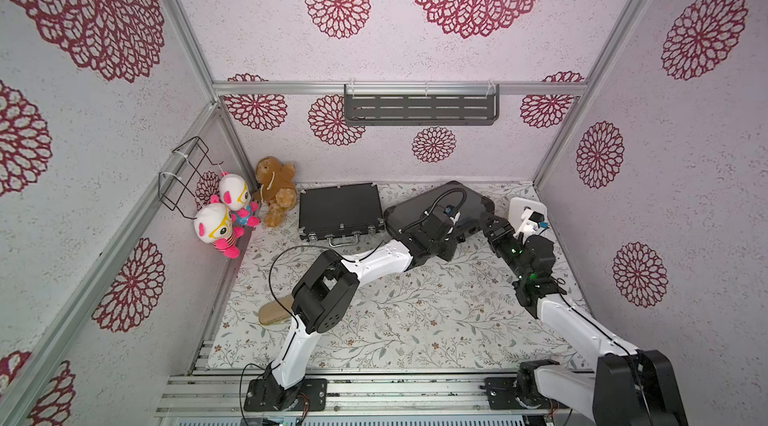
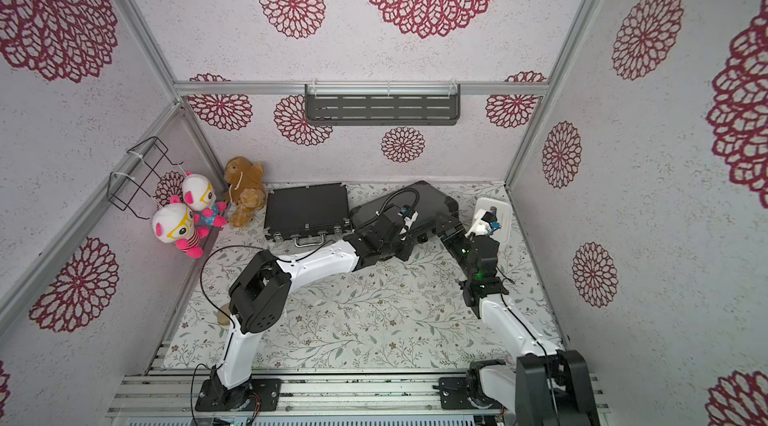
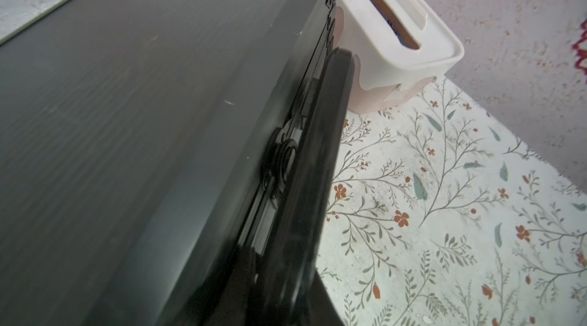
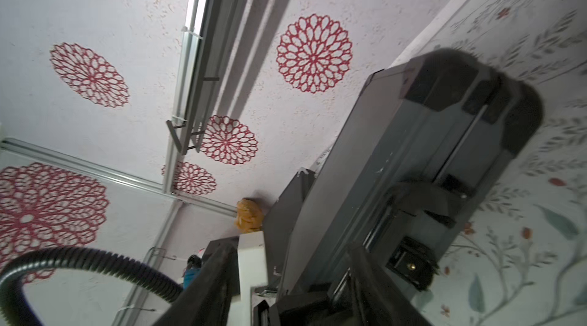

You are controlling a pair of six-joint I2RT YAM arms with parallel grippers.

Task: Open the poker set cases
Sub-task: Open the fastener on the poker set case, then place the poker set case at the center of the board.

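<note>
Drawn together, the left claw (image 3: 335, 86) lies along the front side of the thick dark-grey briefcase-like case with black corner guards (image 1: 478, 202), beside a black latch (image 3: 281, 156); whether it pinches anything there cannot be told. Fingers of the right claw (image 4: 290, 251) stand apart at the same front side, nearer the case's right-hand end, with the case's edge between them. This grey case sits skewed on the floral-patterned surface (image 1: 415, 320) toward the back wall (image 1: 374, 158), its two halves meeting closed in the right wrist view. To its left, just beside it, the slim black rectangular case with silver latches and a silver handle (image 1: 338, 206) lies flat and shut, handle toward the robot. A white plastic tissue box (image 1: 517, 204) stands on the grey case's other side, close to its end. In the back left corner sit a brown plush bear (image 1: 276, 189) and two white-and-pink plush dolls with yellow glasses (image 1: 216, 228), and a pale wooden piece (image 1: 272, 312) lies partly behind the left arm's elbow (image 1: 324, 295).
</note>
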